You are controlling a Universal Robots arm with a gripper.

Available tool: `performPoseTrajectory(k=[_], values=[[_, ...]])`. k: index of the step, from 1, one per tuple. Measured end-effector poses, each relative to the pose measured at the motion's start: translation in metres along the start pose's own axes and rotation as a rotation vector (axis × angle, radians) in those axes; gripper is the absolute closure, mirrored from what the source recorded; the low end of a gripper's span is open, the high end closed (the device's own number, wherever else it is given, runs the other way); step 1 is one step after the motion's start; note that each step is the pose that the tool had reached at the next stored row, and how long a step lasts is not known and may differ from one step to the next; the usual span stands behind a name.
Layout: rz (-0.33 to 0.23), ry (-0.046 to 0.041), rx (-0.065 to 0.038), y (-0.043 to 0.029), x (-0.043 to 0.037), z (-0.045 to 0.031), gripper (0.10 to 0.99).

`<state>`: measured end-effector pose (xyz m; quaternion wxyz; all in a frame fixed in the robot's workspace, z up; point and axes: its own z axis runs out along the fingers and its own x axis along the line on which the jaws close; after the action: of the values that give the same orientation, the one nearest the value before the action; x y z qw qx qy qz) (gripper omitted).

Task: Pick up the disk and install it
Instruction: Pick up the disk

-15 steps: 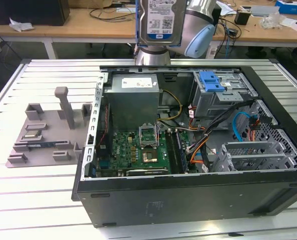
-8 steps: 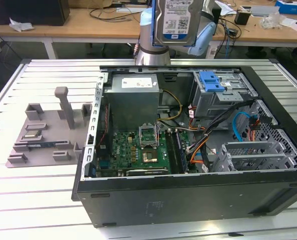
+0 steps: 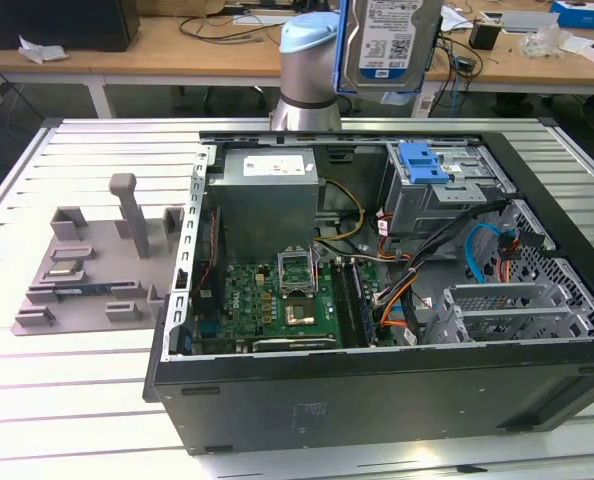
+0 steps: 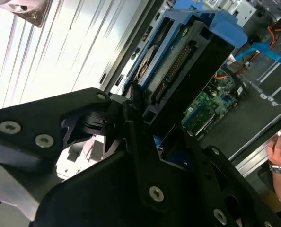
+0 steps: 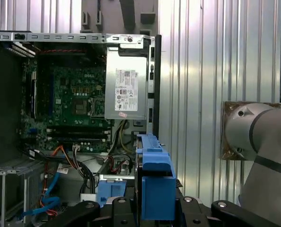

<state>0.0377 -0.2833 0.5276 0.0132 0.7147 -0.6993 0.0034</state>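
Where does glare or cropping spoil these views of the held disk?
Second wrist view: the slatted table is blown out white beside the disk. First wrist view: bright glare bands on the table. Exterior view: evenly lit, but the disk is cut by the top edge.

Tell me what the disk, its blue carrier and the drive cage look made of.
The disk looks like metal: a dull silvery rim around a white-and-blue, paper-like label. The blue carrier is probably moulded plastic, with even colour and a soft sheen. The drive cage seems to be bare grey sheet metal, with punched holes and folded edges.
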Motion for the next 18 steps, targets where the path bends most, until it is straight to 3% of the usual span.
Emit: performPoseTrajectory(k=[5, 8, 10, 12, 18], values=[[0.000, -0.0001, 0.000, -0.0236, 0.0005, -0.0003, 0.718], [0.000, 0.0000, 0.000, -0.0448, 0.0010, -0.0006, 0.718], [0.000, -0.0001, 0.000, -0.0515, 0.0011, -0.0007, 0.718], [0.000, -0.0001, 0.000, -0.0654, 0.0014, -0.0009, 0.718], [0.000, 0.0000, 0.000, -0.0890, 0.0019, -0.0012, 0.718]])
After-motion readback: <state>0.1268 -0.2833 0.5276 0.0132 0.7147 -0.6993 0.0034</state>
